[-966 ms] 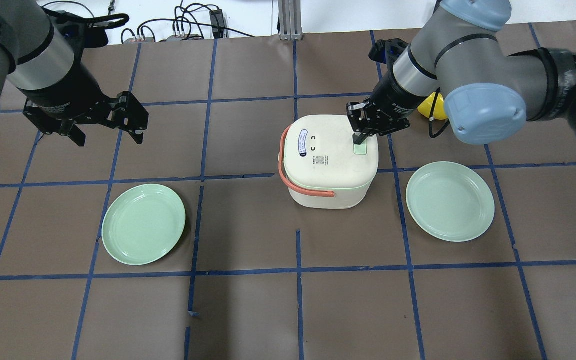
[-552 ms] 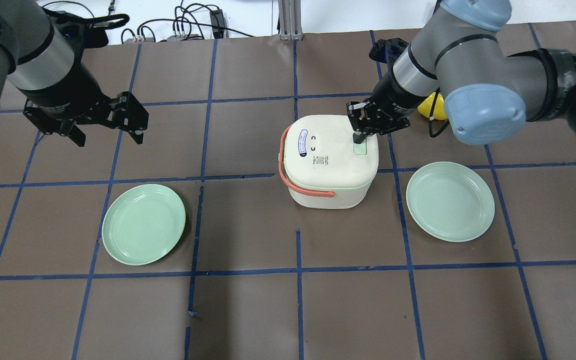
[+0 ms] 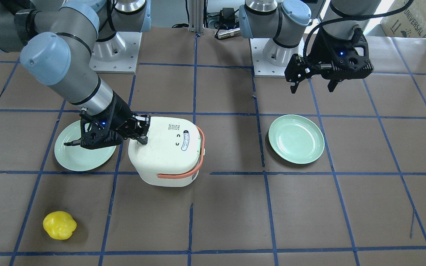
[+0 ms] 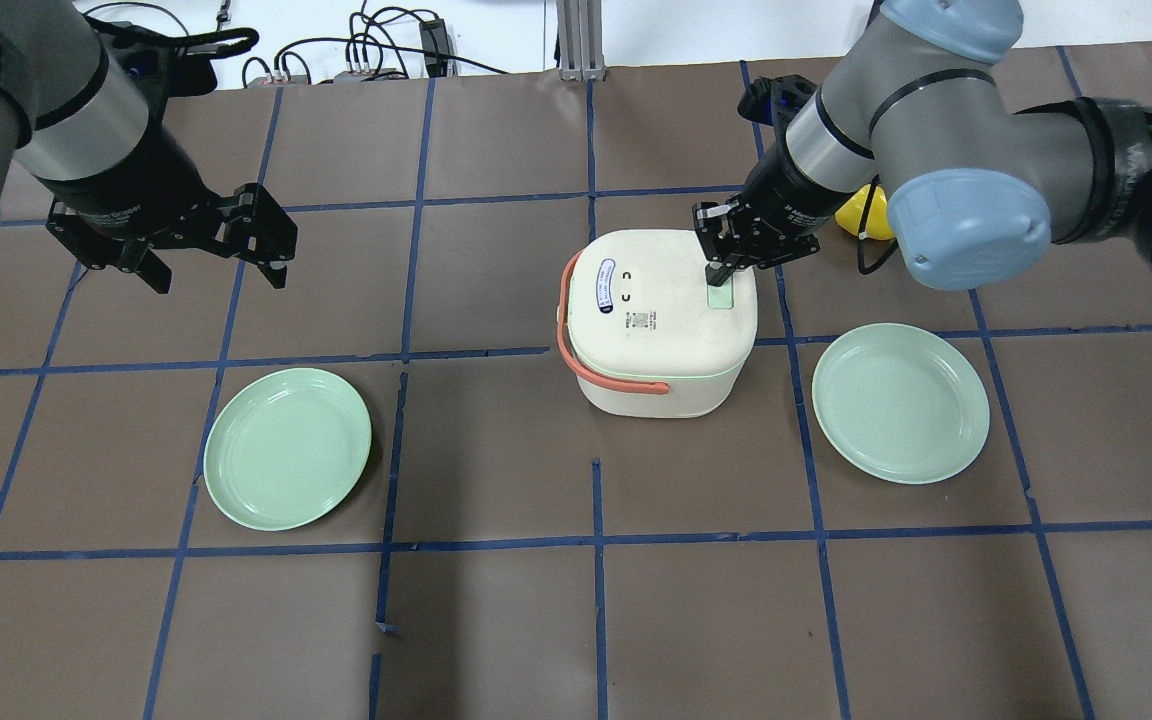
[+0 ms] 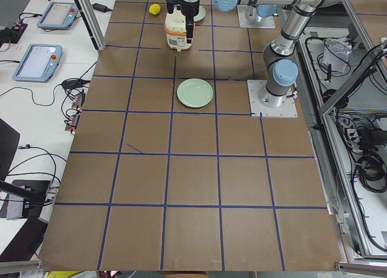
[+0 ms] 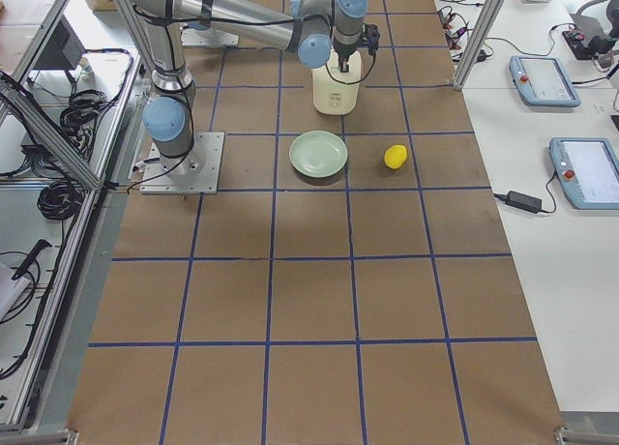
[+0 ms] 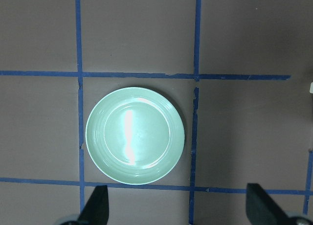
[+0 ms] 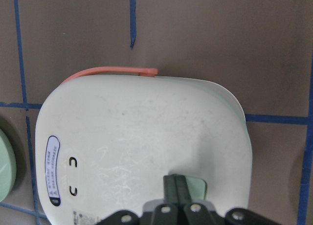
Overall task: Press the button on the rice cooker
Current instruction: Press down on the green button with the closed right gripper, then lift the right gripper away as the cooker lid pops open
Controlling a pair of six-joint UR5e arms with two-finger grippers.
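Right tool [image 4: 717,274], fingers together, sat on cooker [image 4: 656,335] button [image 4: 721,298], lid's 3 o'clock; best pressed straight down. Left tool [image 4: 218,277] apart, idle.

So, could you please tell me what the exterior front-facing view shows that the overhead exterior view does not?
Only the front-facing view shows the yellow object whole. Only the overhead shows the green button beneath the shut fingers of the right gripper. Both show the rice cooker, the left plate, the right plate and the open left gripper.
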